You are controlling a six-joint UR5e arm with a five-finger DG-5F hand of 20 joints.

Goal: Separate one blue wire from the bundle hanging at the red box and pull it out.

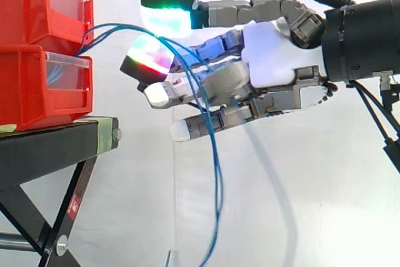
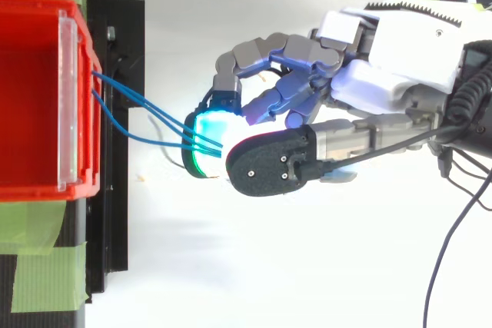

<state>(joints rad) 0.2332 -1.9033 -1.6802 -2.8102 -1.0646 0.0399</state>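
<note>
Side view: blue wires [image 1: 215, 186] leave the front of two stacked red bins [image 1: 25, 92], arc across open air into the robot hand [image 1: 269, 60], then hang in a long slack loop in front of the white curtain [image 1: 125, 204], beyond the edge of the black stand [image 1: 50, 148]. The hand reaches in level from the right with the strands threaded through it; whether it grips any of them cannot be told. From above, the wires [image 2: 131, 101] fan out between the bin's rim [image 2: 84, 74] and the hand [image 2: 384, 74].

By count: two bins, one stand, one hand, and at least three blue strands where they spread in the top view; the exact number is uncertain, since they merge lower down.

The wires look thin, light and limp, with smooth insulation that would likely slip under a loose hold. The spread span between bin and hand appears the best place to single one out.
</note>
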